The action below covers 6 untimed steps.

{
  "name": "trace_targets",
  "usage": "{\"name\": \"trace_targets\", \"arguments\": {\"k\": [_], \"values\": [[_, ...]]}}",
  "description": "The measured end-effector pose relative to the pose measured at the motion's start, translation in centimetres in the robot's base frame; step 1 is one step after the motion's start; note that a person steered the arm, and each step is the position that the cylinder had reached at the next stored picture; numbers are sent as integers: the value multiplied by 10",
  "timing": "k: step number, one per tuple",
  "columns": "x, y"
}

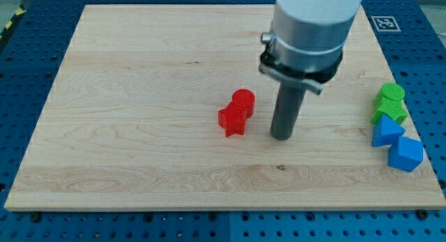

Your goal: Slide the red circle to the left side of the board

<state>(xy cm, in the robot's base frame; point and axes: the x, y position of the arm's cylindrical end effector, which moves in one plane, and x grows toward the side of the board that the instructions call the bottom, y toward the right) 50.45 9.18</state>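
The red circle (243, 101) sits near the middle of the board (139, 95), touching a red star-shaped block (233, 121) at its near-left. My tip (281, 136) stands just right of the circle and slightly nearer, touching nothing. The circle lies left of the tip, so a leftward push suits, though the star may travel too.

My tip (281, 137) was down on the wood, and the dark rod stood straight up under the big grey arm (310, 26)
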Motion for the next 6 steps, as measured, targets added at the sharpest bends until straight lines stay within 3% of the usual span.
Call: {"name": "trace_targets", "arguments": {"k": [2, 6], "values": [[-33, -11], [-43, -36]]}}
